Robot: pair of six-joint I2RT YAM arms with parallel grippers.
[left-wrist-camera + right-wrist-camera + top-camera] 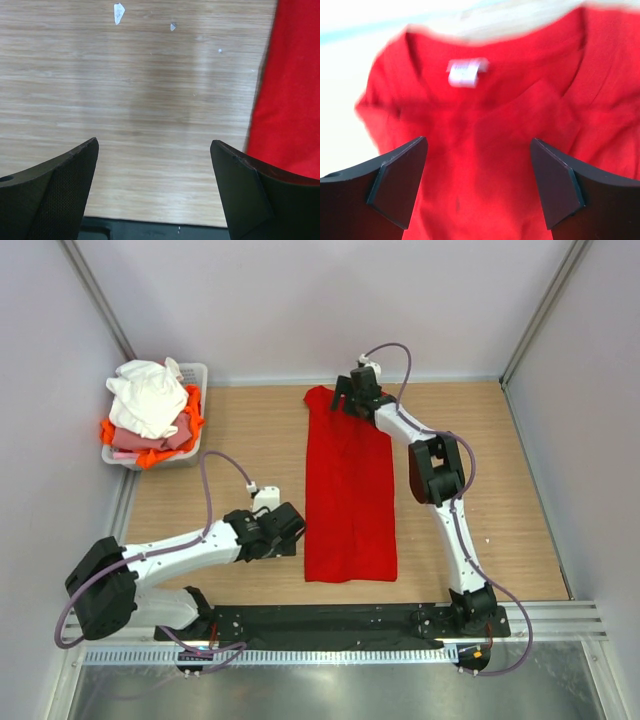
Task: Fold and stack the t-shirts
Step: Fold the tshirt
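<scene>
The red t-shirt (348, 500) lies flat on the tabletop (240, 430) as a long narrow strip, its collar at the far end. Over that collar the right pincer (347, 398) hangs open, gripping nothing. The left pincer (288, 530), also open and empty, sits just left of the shirt's near half. Well left of the shirt's far end, a basket (196, 372) holds a white t-shirt (148, 398), a pink t-shirt (150, 440) and an orange t-shirt (193, 410).

Red t-shirt (349, 495): bright, large, folded lengthwise into long narrow strip, lying flat. Collar end under right claw (345, 400), white neck label (466, 71) showing ahead of it. Hem end just right of left claw (298, 526). White t-shirt (148, 397), pink t-shirt (165, 437), orange t-shirt (150, 459): crumpled heap, white on top, well beyond left claw, to its left.
</scene>
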